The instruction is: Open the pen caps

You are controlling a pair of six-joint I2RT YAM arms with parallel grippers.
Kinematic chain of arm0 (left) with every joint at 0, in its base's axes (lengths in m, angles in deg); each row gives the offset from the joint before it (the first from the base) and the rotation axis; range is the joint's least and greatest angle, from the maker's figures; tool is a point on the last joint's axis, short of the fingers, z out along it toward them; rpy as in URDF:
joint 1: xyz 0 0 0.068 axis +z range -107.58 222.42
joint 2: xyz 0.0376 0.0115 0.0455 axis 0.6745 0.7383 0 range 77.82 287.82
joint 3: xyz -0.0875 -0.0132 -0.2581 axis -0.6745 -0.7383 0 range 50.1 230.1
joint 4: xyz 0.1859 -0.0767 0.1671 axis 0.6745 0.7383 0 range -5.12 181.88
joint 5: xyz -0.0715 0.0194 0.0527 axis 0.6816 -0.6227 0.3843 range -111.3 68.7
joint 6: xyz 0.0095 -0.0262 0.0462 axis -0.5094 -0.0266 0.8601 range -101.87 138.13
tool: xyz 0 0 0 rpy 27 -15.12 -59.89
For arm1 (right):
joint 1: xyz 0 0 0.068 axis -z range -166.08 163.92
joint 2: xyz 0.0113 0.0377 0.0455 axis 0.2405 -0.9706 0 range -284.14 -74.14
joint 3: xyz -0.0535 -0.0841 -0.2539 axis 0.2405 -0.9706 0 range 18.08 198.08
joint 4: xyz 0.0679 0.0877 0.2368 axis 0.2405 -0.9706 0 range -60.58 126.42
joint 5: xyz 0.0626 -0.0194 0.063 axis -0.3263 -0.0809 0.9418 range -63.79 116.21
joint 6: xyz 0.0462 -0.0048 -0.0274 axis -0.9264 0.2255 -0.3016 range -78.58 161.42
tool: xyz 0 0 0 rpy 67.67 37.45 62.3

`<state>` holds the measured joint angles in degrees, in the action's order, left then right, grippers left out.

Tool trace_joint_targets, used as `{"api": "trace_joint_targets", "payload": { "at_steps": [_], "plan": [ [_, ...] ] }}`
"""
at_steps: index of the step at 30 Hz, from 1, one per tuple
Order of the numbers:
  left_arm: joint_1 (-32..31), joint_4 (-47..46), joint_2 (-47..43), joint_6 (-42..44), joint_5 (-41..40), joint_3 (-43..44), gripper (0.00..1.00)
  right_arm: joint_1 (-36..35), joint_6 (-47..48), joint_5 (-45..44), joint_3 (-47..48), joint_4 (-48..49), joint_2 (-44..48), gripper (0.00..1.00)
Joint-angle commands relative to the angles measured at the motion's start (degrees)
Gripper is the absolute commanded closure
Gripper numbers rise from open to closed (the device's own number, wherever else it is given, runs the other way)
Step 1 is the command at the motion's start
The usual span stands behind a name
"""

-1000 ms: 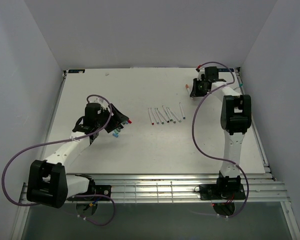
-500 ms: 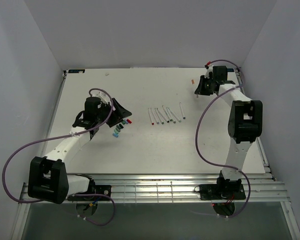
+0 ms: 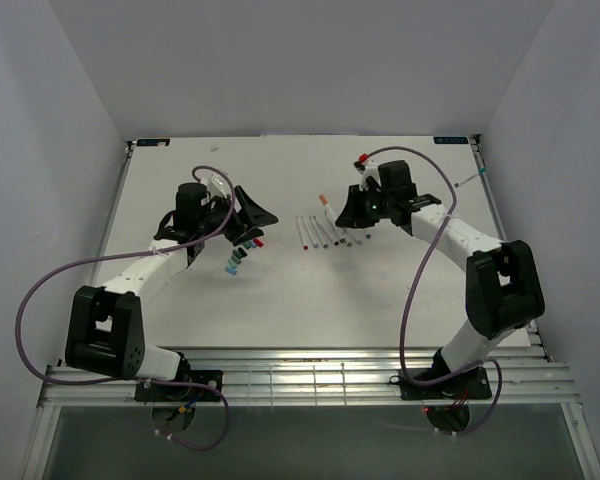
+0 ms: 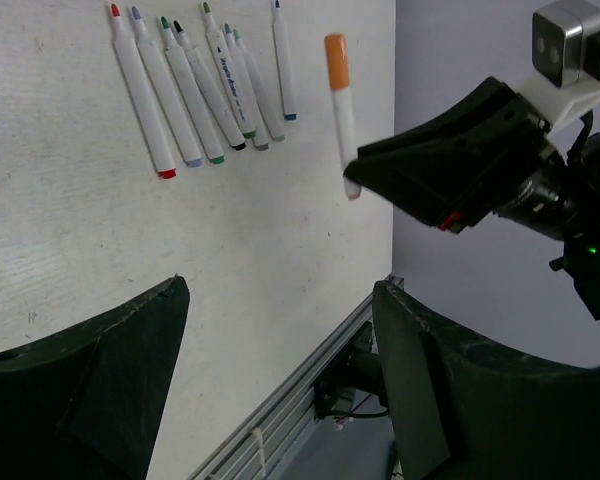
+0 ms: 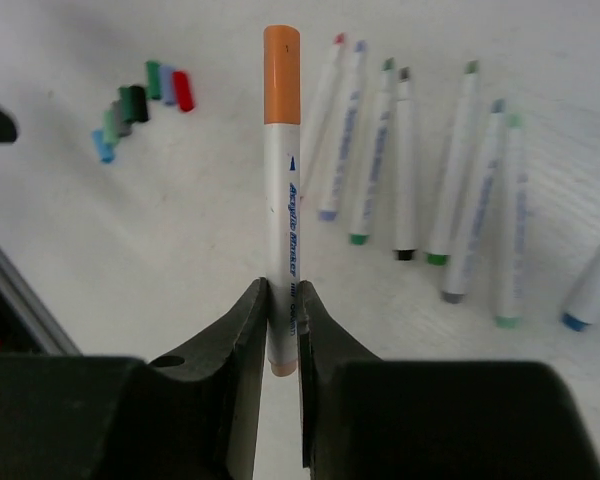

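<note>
Near the uncapped pens (image 5: 405, 170), the right tool (image 5: 283, 295) pinches an orange-capped pen (image 5: 282, 200) (left tool (image 4: 278, 292) spread wide).

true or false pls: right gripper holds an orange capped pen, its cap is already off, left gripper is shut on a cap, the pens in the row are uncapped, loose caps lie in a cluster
1. The right gripper is shut on the orange-capped pen. True.
2. The orange cap is already off. False: it sits on the pen's end.
3. The left gripper is shut on a cap. False: it is open and holds nothing.
4. The row of pens shows bare coloured tips, no caps. True.
5. The loose caps lie together in a cluster. True.
</note>
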<state>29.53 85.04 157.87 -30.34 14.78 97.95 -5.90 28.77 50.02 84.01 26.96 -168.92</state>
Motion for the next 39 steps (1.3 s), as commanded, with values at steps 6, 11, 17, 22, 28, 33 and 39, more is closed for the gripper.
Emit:
{"api": "trace_joint_targets", "payload": {
  "at_steps": [6, 11, 17, 22, 28, 33, 39],
  "plan": [
    [-0.56, -4.38, -0.68, -2.25, 1.72, 0.49, 0.16, -13.74, -5.19, 6.34, -4.76, 5.50, 6.54, 0.92],
    [-0.74, -4.65, -0.86, -3.56, 0.93, -0.57, 0.17, -17.36, -6.60, 6.07, -3.36, 5.76, 6.37, 0.92],
    [-1.26, -4.82, -1.04, -4.53, 0.49, -2.06, 0.22, -19.38, -8.10, 5.98, -2.48, 7.34, 5.49, 0.92],
    [-1.35, -4.82, -1.39, -4.53, -0.39, -3.12, 0.27, -20.09, -8.71, 5.81, -2.21, 8.13, 5.31, 0.92],
    [-1.44, -6.66, -1.04, -6.11, 0.05, -3.56, 0.40, -20.61, -8.80, 5.89, -0.89, 8.05, 3.91, 0.92],
    [-1.62, -7.37, -0.69, -6.90, 0.31, -3.47, 0.43, -21.23, -8.98, 5.81, -0.28, 8.40, 2.85, 0.92],
    [-1.97, -7.63, -0.42, -7.25, 0.84, -3.65, 0.54, -21.41, -8.98, 5.54, 0.34, 8.66, 1.97, 0.92]
  ]
}}
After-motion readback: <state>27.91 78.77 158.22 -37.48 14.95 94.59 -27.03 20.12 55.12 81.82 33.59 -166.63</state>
